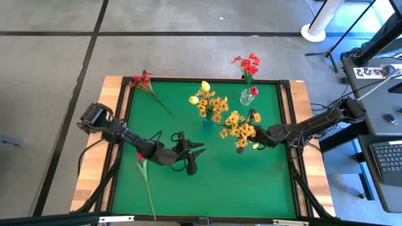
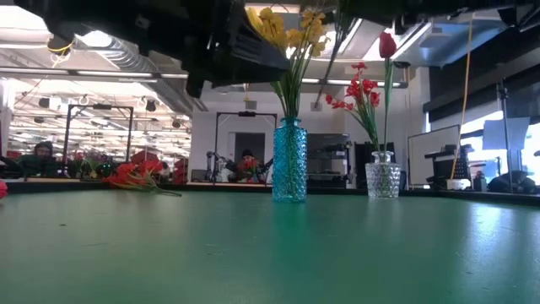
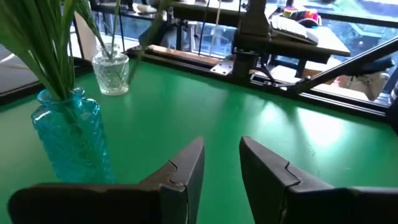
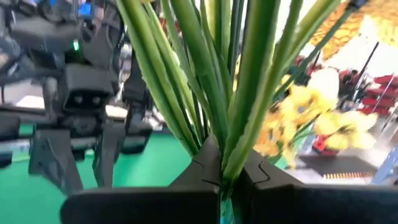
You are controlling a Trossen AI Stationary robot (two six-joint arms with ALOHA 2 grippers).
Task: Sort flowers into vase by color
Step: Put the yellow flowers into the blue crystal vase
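Observation:
A blue vase point(image 1: 207, 123) holds yellow tulips and yellow-orange clusters point(image 1: 212, 105). A clear vase point(image 1: 247, 97) holds red flowers point(image 1: 250, 64). My right gripper point(image 1: 259, 136) is just right of the blue vase, shut on a yellow-orange cluster point(image 1: 239, 130). My left gripper point(image 1: 196, 157) hangs open over the table's middle, near side of the blue vase point(image 3: 71, 143), with nothing between its fingers. A red cluster point(image 1: 143, 80) lies at the far left corner. A red tulip point(image 1: 139, 156) lies by the left edge, its stem running toward the near edge. My right gripper pinches the cluster's bundle of green stems and leaves point(image 4: 217, 140) between its two fingers point(image 4: 199, 171). The fingers come about level from the table's right and lie across the stems. The cluster is lifted clear of the table, its yellow heads point(image 4: 311, 118) spreading beyond the fingers.
The green mat is framed by a black rail and a wooden border point(image 1: 119, 94). Open mat lies across the near half and the right near corner. In the low view the lying red cluster point(image 2: 135, 177) shows at far left, the two vases point(image 2: 289, 160) point(image 2: 382, 179) at the middle.

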